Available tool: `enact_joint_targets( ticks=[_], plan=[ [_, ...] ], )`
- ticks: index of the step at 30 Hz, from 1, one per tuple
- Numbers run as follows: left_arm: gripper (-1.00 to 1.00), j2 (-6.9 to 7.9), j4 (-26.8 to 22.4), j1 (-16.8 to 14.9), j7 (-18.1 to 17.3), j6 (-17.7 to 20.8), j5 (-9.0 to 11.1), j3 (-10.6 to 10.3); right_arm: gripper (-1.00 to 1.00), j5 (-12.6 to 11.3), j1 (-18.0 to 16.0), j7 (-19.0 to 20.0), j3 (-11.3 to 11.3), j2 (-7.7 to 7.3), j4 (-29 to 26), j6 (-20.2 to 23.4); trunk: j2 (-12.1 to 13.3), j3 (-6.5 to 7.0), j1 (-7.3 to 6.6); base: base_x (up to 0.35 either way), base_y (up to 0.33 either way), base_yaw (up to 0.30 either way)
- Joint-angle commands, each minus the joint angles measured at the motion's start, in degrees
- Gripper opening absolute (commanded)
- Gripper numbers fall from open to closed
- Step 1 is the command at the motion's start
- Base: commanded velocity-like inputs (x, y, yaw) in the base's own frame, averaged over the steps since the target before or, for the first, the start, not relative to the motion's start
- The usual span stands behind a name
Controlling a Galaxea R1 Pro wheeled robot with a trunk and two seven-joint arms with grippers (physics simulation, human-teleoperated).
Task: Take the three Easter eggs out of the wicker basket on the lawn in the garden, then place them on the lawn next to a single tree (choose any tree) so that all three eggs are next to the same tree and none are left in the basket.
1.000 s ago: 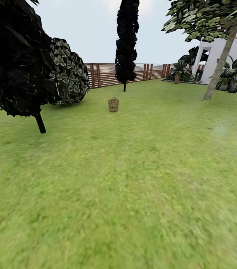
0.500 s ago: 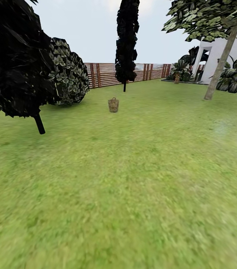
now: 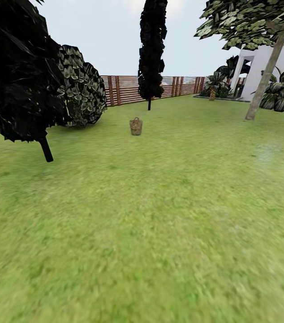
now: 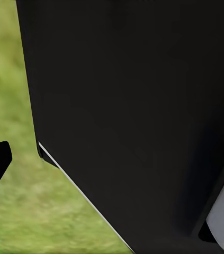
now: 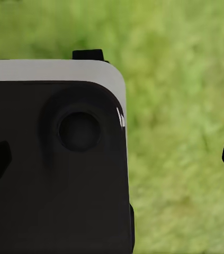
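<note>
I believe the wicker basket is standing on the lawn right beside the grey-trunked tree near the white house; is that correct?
Not quite: the head view shows the wicker basket on the lawn well apart from the grey-trunked tree, out in the open in front of the dark columnar tree.

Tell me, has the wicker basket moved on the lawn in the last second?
No. The wicker basket stands at the same spot below the dark columnar tree and in front of the fence; only the near dark bush slid slightly, from camera motion.

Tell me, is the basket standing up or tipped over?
Standing up: the wicker basket sits upright on the lawn, rim on top.
</note>
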Motion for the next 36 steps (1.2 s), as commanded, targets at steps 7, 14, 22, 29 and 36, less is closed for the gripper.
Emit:
enact_joint_targets(
  ticks=[7,14,22,29,36],
  plan=[
    [1.0,-0.01,-0.1,0.01,-0.02,-0.03,0.21,0.03,1.0,0.03,-0.03,-0.04,-0.28,0.01,0.05,-0.24,-0.02,-0.04,0.01,0.1,0.0,0.0],
    [1.0,-0.01,-0.1,0.0,-0.02,-0.03,0.21,0.03,1.0,0.03,-0.03,-0.04,-0.28,0.01,0.06,-0.24,-0.02,-0.04,0.01,0.096,0.0,0.0],
    [1.0,-0.01,-0.1,0.05,-0.02,-0.03,0.21,0.03,1.0,0.03,-0.03,-0.04,-0.28,0.01,0.05,-0.24,-0.02,-0.04,0.01,0.08,0.0,0.0],
    [1.0,-0.01,-0.09,0.03,-0.02,-0.03,0.21,0.03,1.0,0.03,-0.03,-0.04,-0.28,0.01,0.05,-0.24,-0.02,-0.04,0.01,0.014,0.0,0.0],
    [1.0,-0.01,-0.05,0.03,-0.02,-0.03,0.19,0.01,1.0,0.03,-0.03,-0.04,-0.28,0.01,0.06,-0.24,-0.02,-0.04,0.01,0.074,0.0,0.0]
  ],
)
